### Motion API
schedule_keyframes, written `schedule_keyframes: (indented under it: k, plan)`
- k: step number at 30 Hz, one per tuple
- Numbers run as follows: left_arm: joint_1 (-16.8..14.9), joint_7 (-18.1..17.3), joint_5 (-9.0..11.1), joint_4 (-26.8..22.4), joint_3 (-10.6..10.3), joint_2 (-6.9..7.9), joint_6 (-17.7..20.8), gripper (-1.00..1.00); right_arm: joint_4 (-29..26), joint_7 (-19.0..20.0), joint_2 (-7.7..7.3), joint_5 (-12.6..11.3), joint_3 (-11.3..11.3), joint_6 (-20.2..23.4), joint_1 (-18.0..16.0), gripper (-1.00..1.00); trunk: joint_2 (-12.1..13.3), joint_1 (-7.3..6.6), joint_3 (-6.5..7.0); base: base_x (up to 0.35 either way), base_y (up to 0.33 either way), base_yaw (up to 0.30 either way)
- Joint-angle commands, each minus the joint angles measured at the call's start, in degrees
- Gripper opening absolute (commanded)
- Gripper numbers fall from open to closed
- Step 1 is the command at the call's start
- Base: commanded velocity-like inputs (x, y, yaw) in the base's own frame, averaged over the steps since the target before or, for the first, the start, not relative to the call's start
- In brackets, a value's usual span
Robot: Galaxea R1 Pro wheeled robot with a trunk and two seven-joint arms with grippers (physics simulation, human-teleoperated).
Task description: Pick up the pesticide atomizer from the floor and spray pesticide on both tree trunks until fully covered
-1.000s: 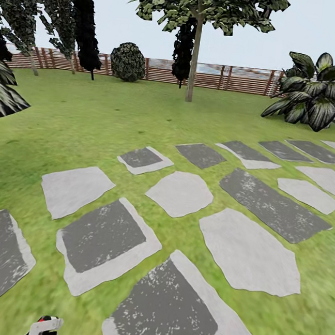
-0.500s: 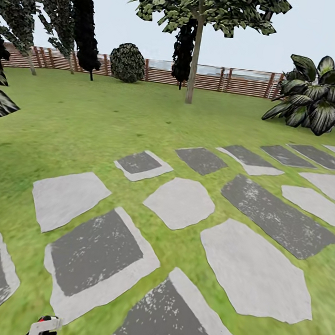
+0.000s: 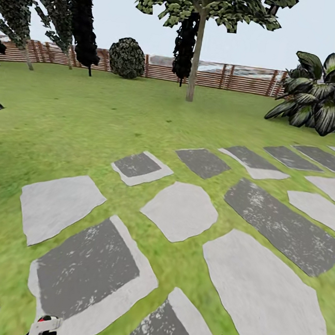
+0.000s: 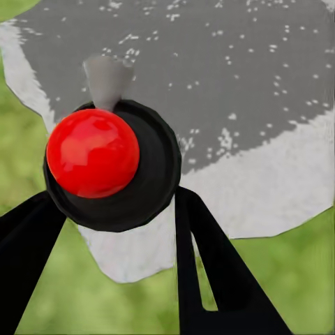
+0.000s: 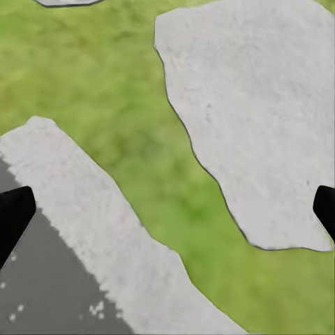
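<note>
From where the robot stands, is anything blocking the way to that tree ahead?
Nothing visible does. Between the atomizer in the left gripper and the tree trunk lie flat stepping stones and open lawn. The palm plant stands off to the right.

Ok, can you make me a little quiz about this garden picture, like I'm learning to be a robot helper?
1. True or false: the left gripper holds a bottle with a red top.
2. What stands just behind the tree trunk? A) a pond B) a wooden fence C) a bench
3. Fill in: the right gripper is ____, with grass and stepping stones below it.

Key: 1 true; 2 B; 3 open.
</note>
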Motion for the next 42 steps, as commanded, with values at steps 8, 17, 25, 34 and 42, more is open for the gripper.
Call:
schedule_keyframes:
  k: [8, 17, 25, 34, 42]
  plan:
    - [-0.07, -0.19, 0.09, 0.05, 0.18, 0.01, -0.18, -1.00, 0.04, -0.02, -0.01, 0.01, 0.01, -0.17, -0.03, 1.00, -0.01, 0.03, -0.05, 0.338, 0.000, 0.000]
    - [-0.03, -0.19, 0.08, 0.05, 0.19, 0.00, -0.18, -1.00, 0.03, -0.02, -0.01, -0.03, 0.01, -0.24, -0.03, 1.00, -0.01, 0.03, -0.05, 0.338, 0.000, 0.000]
    - [-0.03, -0.19, 0.07, 0.05, 0.19, 0.00, -0.18, -1.00, 0.00, 0.06, -0.01, 0.00, 0.01, -0.17, -0.03, 1.00, -0.01, 0.03, -0.05, 0.338, 0.000, 0.000]
    - [-0.08, -0.19, 0.06, 0.05, 0.19, -0.01, -0.18, -1.00, 0.01, 0.07, -0.01, 0.02, 0.01, -0.17, -0.03, 1.00, -0.01, 0.03, -0.05, 0.338, 0.000, 0.000]
    - [-0.03, -0.19, 0.10, 0.05, 0.19, -0.01, -0.18, -1.00, -0.01, 0.07, -0.01, 0.02, 0.01, -0.17, -0.03, 1.00, -0.01, 0.03, -0.05, 0.338, 0.000, 0.000]
